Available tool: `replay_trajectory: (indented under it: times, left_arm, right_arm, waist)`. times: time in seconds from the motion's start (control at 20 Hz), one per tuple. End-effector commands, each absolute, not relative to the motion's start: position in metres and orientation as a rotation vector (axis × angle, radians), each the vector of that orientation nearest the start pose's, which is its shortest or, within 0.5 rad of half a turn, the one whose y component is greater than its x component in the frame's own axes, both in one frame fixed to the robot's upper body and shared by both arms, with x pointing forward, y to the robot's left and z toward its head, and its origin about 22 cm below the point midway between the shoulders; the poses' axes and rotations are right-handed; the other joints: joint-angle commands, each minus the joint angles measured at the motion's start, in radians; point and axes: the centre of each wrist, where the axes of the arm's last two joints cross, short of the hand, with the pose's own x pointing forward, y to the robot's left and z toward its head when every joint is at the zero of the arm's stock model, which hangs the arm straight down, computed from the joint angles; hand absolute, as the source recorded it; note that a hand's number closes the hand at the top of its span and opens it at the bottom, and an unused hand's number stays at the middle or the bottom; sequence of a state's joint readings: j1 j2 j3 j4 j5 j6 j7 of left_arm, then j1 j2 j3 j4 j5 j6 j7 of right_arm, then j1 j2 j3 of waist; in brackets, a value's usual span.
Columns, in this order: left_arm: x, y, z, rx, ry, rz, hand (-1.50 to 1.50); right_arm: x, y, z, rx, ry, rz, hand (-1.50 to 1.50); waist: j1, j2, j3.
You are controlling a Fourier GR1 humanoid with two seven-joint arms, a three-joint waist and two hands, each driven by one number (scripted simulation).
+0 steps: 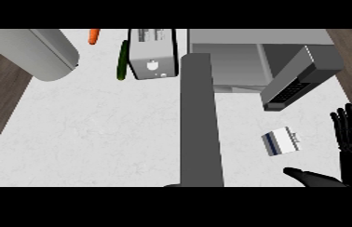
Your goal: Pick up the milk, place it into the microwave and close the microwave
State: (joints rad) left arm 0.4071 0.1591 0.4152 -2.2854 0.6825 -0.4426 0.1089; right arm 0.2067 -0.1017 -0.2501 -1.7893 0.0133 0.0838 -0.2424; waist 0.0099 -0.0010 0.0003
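Where wood floor shows, white counter [103, 128]

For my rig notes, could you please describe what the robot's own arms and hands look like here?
The plain grey, long, flat-sided bar is the microwave's open door, not a forearm, with no cables or markings visible. The right hand is matt black with slim segmented fingers; a black thumb shows at the lower edge. The left hand is not in view.

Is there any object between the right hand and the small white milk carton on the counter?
Nothing visible. The small white milk carton with a dark stripe lies on bare white counter, between the thumb and fingers of the open black right hand.
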Motion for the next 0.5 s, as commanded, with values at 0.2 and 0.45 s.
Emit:
replay_trajectory:
  times: [0.2, 0.45]
  left_arm:
    - [0.082, 0.357, 0.122, -0.227, -1.956, -0.006, -1.50]
    - [0.086, 0.349, 0.129, -0.236, -1.950, -0.020, -1.50]
  right_arm:
    - [0.187, -0.348, -0.049, -0.386, -1.720, -0.031, -1.50]
    - [0.163, -0.355, -0.099, -0.389, -1.687, 0.001, -1.50]
  waist:
    - [0.006, 0.001, 0.000]
    - [-0.001, 0.001, 0.001]
